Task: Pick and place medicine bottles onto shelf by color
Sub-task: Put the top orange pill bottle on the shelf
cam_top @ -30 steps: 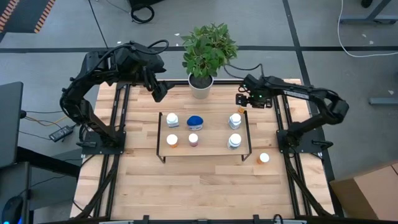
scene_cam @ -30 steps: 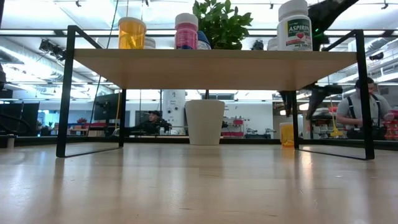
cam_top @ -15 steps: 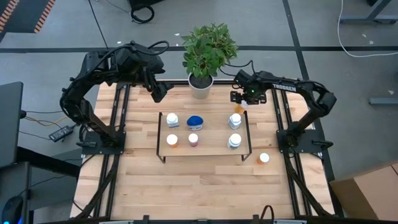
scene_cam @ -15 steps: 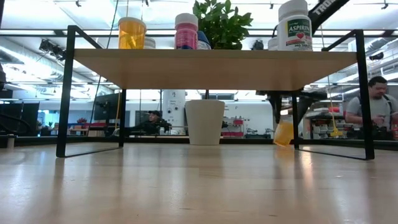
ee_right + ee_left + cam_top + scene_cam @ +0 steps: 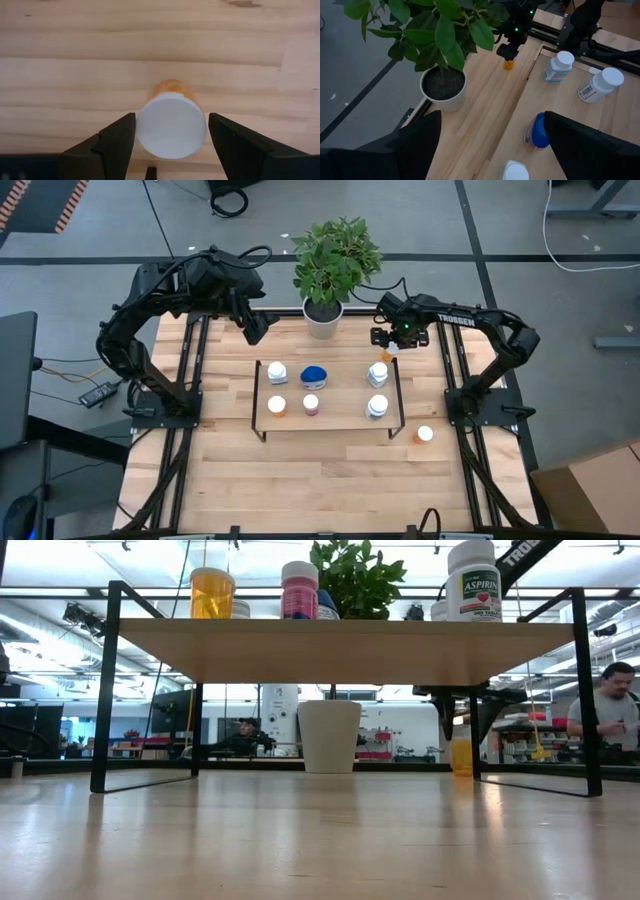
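From high up, the table [image 5: 300,470] has a little shelf [image 5: 340,418] in the middle. Six bottles stand on the shelf: a white one [image 5: 277,372], a blue one [image 5: 314,374], another white one [image 5: 378,372], an orange one [image 5: 277,406], a dark red one [image 5: 311,405] and one more white one [image 5: 377,406]. One more orange bottle [image 5: 425,434] stands on the table, off the shelf's right front corner. The right gripper [image 5: 390,348] is at the back of the table, just behind the shelf. It is over a small orange bottle [image 5: 385,354]. The left gripper [image 5: 257,327] waits near the back left, next to the plant pot [image 5: 322,319].

From the low view, the small orange bottle [image 5: 461,754] stands straight up on the table, behind the shelf. The right gripper [image 5: 461,718] is right above it.

From the left wrist view, the left gripper's two dark fingers [image 5: 580,145] are wide apart with nothing between them. Far off, the right gripper [image 5: 508,54] is on top of the small orange bottle [image 5: 508,64].

From the right wrist view, the white cap of the small orange bottle [image 5: 171,124] sits between the two fingers [image 5: 117,137]. The fingers are apart. There is a thin gap on each side of the cap, so they do not squeeze it.
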You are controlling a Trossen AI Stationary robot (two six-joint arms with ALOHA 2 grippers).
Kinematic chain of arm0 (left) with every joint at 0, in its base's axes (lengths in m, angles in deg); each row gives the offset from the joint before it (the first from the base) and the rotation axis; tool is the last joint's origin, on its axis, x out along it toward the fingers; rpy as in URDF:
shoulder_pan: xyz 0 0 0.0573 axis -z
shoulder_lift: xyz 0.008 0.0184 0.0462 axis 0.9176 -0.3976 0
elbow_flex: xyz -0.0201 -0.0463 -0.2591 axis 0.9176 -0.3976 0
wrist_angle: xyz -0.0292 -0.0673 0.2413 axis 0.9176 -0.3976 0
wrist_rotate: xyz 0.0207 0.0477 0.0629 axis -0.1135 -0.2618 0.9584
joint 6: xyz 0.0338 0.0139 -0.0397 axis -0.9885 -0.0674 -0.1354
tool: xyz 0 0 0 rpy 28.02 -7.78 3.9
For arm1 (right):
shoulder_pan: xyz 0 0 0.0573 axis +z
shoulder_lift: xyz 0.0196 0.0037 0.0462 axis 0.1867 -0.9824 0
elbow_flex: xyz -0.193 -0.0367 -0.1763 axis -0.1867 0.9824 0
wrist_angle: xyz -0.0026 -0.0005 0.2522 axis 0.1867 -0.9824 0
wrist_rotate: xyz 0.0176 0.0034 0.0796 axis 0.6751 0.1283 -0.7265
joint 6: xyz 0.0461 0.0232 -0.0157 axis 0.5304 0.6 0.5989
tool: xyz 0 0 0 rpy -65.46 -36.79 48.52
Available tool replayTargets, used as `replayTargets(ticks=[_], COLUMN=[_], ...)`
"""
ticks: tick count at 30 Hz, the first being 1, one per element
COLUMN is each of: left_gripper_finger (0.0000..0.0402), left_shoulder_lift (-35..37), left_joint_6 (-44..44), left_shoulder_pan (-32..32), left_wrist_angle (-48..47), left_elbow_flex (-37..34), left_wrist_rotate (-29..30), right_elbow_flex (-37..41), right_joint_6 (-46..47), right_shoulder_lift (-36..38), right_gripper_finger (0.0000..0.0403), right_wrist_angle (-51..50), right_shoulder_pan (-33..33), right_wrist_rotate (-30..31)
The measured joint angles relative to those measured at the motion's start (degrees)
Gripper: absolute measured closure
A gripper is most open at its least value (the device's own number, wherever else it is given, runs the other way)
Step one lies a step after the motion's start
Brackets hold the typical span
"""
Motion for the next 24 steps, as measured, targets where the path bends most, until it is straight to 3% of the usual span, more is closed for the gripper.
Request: replayTargets(ticks=[24], left_gripper_finger=[0.0047], left_shoulder_lift=[0.0], left_joint_6=[0.5], left_shoulder_pan=[0.0], left_wrist_angle=[0.0], left_elbow_flex=[0.0], left_wrist_rotate=[0.0], right_elbow_flex=[0.0], right_joint_6=[-1.5], right_shoulder_lift=[0.0], right_gripper_finger=[0.0144], right_wrist_angle=[0.0], right_shoulder_pan=[0.0], right_wrist_rotate=[0.0])
